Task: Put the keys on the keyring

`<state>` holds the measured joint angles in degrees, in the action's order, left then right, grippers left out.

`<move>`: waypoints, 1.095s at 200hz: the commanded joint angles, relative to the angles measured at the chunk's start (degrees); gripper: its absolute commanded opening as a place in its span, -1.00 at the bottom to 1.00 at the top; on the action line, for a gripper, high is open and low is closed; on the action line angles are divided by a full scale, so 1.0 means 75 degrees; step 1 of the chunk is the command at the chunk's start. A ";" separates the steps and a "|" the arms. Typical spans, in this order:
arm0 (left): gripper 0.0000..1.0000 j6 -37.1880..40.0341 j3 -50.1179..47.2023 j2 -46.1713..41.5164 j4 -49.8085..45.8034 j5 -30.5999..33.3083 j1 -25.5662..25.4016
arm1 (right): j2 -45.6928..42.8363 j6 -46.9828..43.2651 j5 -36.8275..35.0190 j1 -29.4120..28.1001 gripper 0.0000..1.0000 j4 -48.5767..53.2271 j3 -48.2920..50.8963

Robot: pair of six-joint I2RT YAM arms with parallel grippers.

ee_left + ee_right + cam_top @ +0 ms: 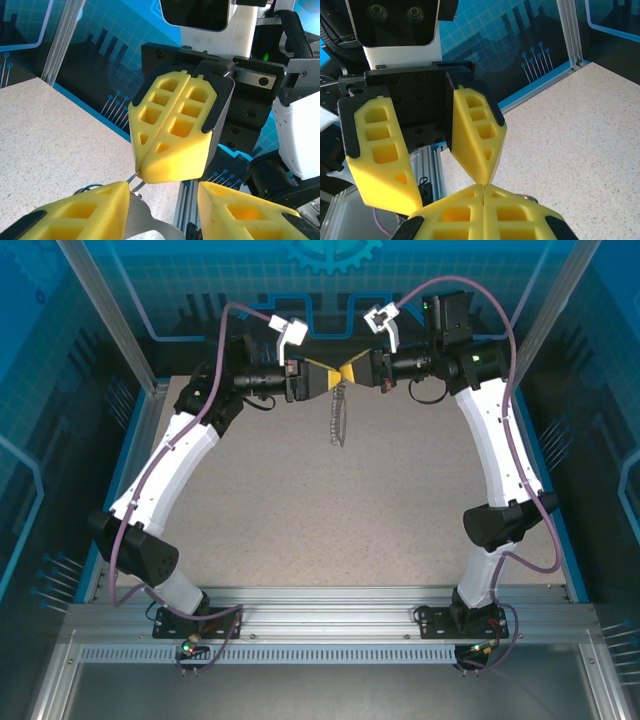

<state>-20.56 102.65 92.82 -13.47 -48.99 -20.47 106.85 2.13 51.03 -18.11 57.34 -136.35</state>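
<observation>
From above, the left claw (335, 376) and the right claw (352, 373) meet tip to tip over the far middle of the table (330, 530). One keyring (338, 418) shows as a thin dark strand below that meeting point. Its long axis runs straight toward the near edge, but I cannot tell whether it hangs free or touches the table. The back wall is close behind the claws. A broad bare stretch of table lies in front, and the blue side edges are well apart from the strand. In the left wrist view, the right claw has its two yellow fingers (172, 125) pressed together, pinching a thin silvery ring of the keyring at their tip. The left claw's own fingers stand spread at the bottom of this view. One flat silvery metal piece (142, 220) lies against the inner side of one of them, and I cannot tell whether it is a key. In the right wrist view, the left claw's two fingers (380, 150) are clearly apart, and the right claw's own pair is closed flush.
</observation>
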 commanded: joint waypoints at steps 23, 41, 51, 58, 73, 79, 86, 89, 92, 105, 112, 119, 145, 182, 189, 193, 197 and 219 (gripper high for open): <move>-0.13 0.0065 -0.0184 -0.0372 0.0287 0.0331 0.0232 | -0.0328 0.0056 0.0295 -0.0069 -1.00 -0.0181 0.0099; -0.13 0.0101 -0.0177 -0.0374 0.0210 0.0321 0.0254 | -0.0337 0.0067 0.0343 -0.0070 -1.00 -0.0207 0.0122; -0.13 0.0095 -0.0190 -0.0360 0.0203 0.0313 0.0257 | -0.0348 0.0086 0.0382 -0.0058 -1.00 -0.0241 0.0133; -0.13 0.0098 -0.0191 -0.0353 0.0203 0.0293 0.0257 | -0.0354 0.0117 0.0418 -0.0055 -1.00 -0.0271 0.0128; -0.13 0.0004 -0.0187 -0.0307 0.0263 0.0203 0.0257 | -0.0354 0.0172 0.0446 -0.0052 -1.00 -0.0330 0.0139; -0.14 -0.0032 -0.0187 -0.0283 0.0303 0.0156 0.0257 | -0.0350 0.0193 0.0467 -0.0051 -1.00 -0.0353 0.0145; -0.15 -0.0065 -0.0197 -0.0247 0.0322 0.0130 0.0257 | -0.0356 0.0218 0.0485 -0.0058 -1.00 -0.0398 0.0145; -0.15 -0.0080 -0.0190 -0.0238 0.0339 0.0106 0.0257 | -0.0350 0.0239 0.0494 -0.0058 -1.00 -0.0412 0.0145; -0.16 -0.0102 -0.0183 -0.0226 0.0343 0.0094 0.0257 | -0.0350 0.0253 0.0507 -0.0055 -1.00 -0.0425 0.0145; -0.17 -0.0147 -0.0182 -0.0185 0.0397 0.0036 0.0245 | -0.0341 0.0302 0.0547 -0.0057 -1.00 -0.0495 0.0145; -0.18 -0.0178 -0.0179 -0.0166 0.0418 0.0006 0.0227 | -0.0340 0.0328 0.0570 -0.0056 -1.00 -0.0517 0.0145; -0.18 -0.0196 -0.0164 -0.0142 0.0436 -0.0017 0.0210 | -0.0331 0.0350 0.0574 -0.0063 -1.00 -0.0541 0.0145; -0.22 -0.0201 -0.0113 -0.0039 0.0443 -0.0118 0.0099 | -0.0332 0.0395 0.0608 -0.0069 -1.00 -0.0602 0.0145; -0.31 -0.0220 -0.0031 0.0069 0.0423 -0.0147 0.0011 | -0.0309 0.0424 0.0623 -0.0065 -1.00 -0.0644 0.0157; -0.33 -0.0212 -0.0006 0.0091 0.0425 -0.0159 -0.0001 | -0.0305 0.0431 0.0622 -0.0084 -1.00 -0.0654 0.0157; -0.34 -0.0213 0.0008 0.0093 0.0420 -0.0162 -0.0001 | -0.0309 0.0434 0.0626 -0.0088 -1.00 -0.0661 0.0154; -0.34 -0.0212 0.0012 0.0110 0.0425 -0.0161 -0.0006 | -0.0307 0.0434 0.0626 -0.0082 -1.00 -0.0661 0.0157; -0.40 -0.0218 0.0047 0.0128 0.0422 -0.0182 -0.0039 | -0.0294 0.0457 0.0626 -0.0082 -1.00 -0.0690 0.0169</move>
<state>-21.30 101.78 93.06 -11.31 -48.58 -20.43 106.45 4.71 53.25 -18.11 54.33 -135.68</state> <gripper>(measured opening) 0.316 0.042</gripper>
